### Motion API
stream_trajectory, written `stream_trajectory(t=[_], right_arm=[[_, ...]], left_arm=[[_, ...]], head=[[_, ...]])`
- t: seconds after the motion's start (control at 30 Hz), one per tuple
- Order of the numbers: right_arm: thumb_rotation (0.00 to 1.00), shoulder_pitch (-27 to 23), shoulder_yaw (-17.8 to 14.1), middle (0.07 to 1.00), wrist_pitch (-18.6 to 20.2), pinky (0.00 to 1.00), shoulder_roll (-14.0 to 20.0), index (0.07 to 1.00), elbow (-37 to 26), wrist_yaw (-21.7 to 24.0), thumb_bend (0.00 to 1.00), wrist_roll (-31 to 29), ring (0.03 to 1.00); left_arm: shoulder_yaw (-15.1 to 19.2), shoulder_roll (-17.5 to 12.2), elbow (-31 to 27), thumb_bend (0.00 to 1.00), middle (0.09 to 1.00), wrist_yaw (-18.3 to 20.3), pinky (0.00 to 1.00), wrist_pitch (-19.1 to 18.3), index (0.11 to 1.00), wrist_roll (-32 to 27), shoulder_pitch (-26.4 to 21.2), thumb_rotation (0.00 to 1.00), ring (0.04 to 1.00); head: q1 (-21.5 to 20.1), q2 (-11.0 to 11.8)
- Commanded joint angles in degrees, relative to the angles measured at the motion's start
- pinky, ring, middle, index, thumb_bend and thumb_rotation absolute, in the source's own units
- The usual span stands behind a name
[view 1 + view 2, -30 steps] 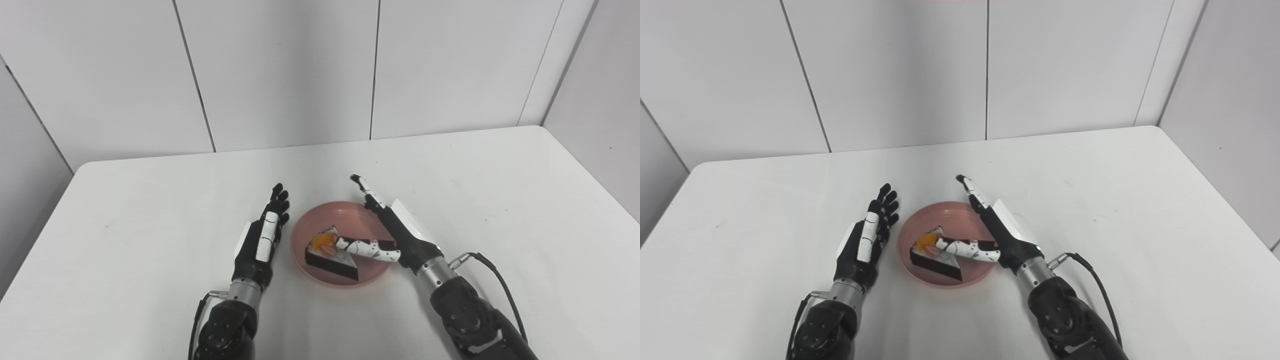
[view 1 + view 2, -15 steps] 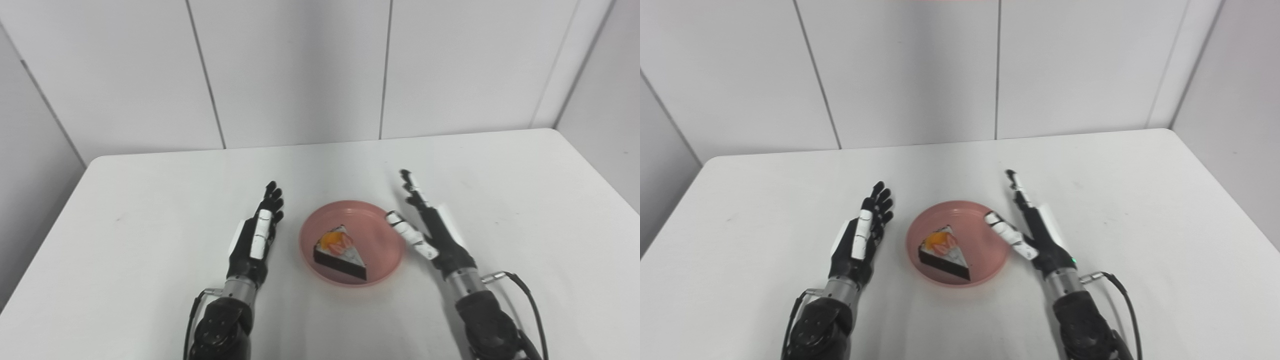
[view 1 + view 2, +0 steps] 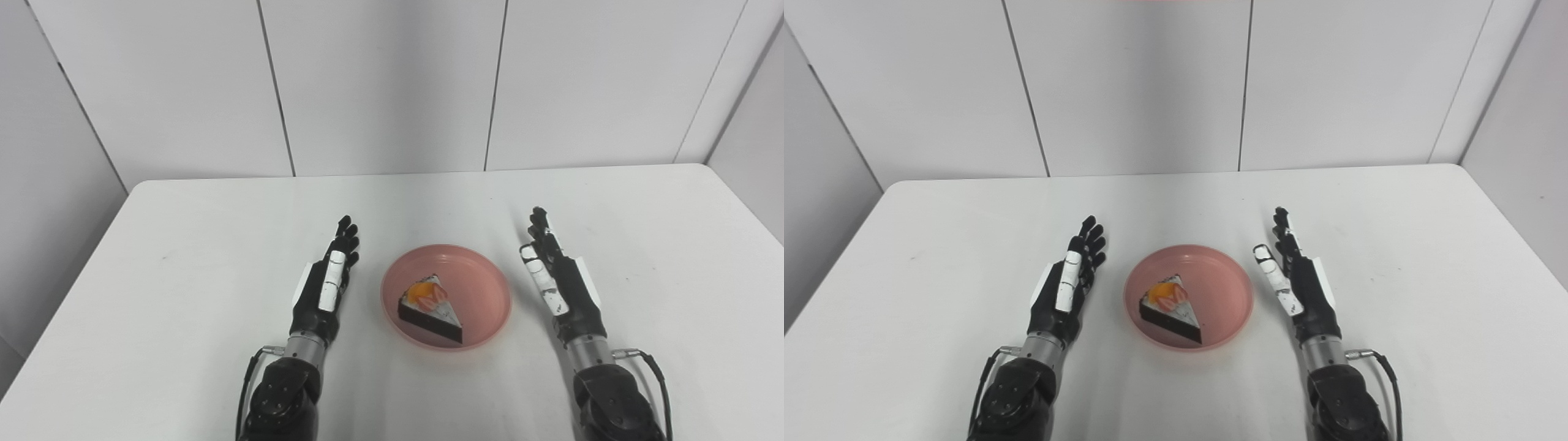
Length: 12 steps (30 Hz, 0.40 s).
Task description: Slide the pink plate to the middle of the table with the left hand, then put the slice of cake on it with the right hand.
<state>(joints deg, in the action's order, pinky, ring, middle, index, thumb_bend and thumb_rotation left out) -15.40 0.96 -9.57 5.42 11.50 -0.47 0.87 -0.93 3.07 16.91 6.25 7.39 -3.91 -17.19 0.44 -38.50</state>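
Observation:
A pink plate (image 3: 484, 288) lies near the middle of the white table. On it rests a slice of cake (image 3: 430, 309), a dark wedge with white icing and orange and red fruit on top. My left hand (image 3: 326, 285) is to the left of the plate, open, fingers straight and pointing away from me, a small gap from the rim. To the right of the plate my right hand (image 3: 560, 285) is also open, fingers stretched forward, holding nothing and clear of the rim.
The white table (image 3: 184, 245) runs back to a grey panelled wall (image 3: 392, 86). Its right edge meets a side wall (image 3: 1519, 153). A cable (image 3: 655, 367) trails from my right wrist.
My right hand let go of the cake, drew back off the plate and moved to its right side, thumb folding in beside the fingers. The camera view shifted; the left hand moved a little left, away from the plate.

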Motion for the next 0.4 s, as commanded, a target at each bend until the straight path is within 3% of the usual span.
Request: stream_trajectory(t=[0.0,0.37], right_arm=[[0.96,-1.7,-0.3,1.000,-0.2,1.00,-0.6,1.000,-1.1,1.0,0.64,-1.3,1.000],[0.97,-1.1,-1.0,1.000,2.9,1.00,-1.9,1.000,-2.0,3.0,0.61,-6.1,1.000]], left_arm=[[-0.1,0.6,0.9,0.70,1.000,-0.5,1.00,1.9,1.000,-0.2,0.8,1.00,1.000],[-0.6,1.0,0.5,0.64,1.000,-2.3,1.00,1.4,1.000,1.1,1.0,1.00,1.000]], head=[[0.4,0.0],[0.6,0.5]])
